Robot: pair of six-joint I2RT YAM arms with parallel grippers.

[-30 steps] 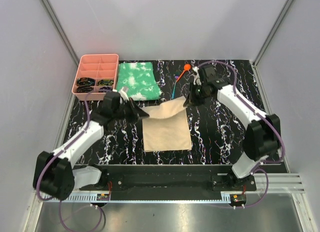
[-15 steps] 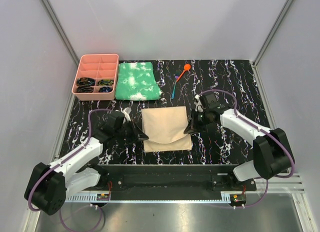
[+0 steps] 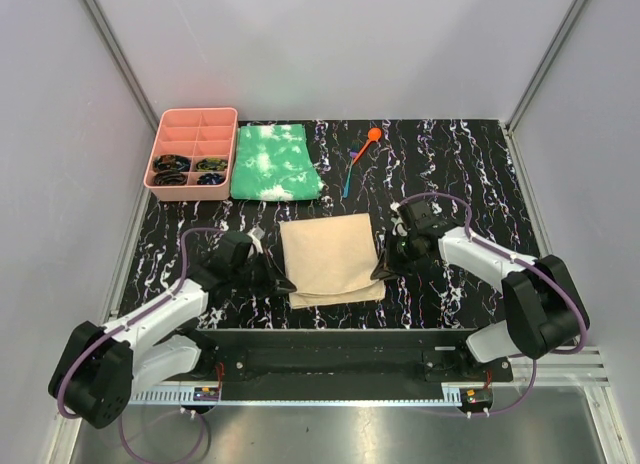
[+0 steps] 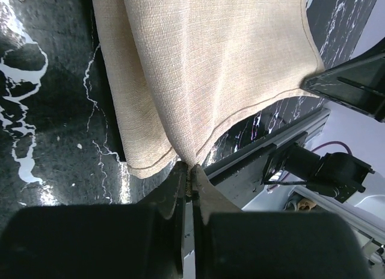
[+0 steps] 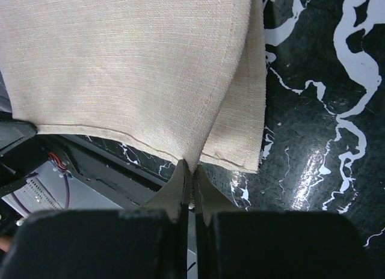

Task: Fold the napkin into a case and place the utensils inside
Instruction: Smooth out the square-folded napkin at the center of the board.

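Elbows bent, both arms reached inward; left gripper (image 3: 289,284) and right gripper (image 3: 378,272) each clamped a near corner of the folded napkin (image 3: 330,254).

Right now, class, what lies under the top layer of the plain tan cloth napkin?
A second layer of the same napkin peeks out at its near edge, on the black marbled table. Anything between the layers is covered; the orange plastic spoon and slim blue utensil lie outside.
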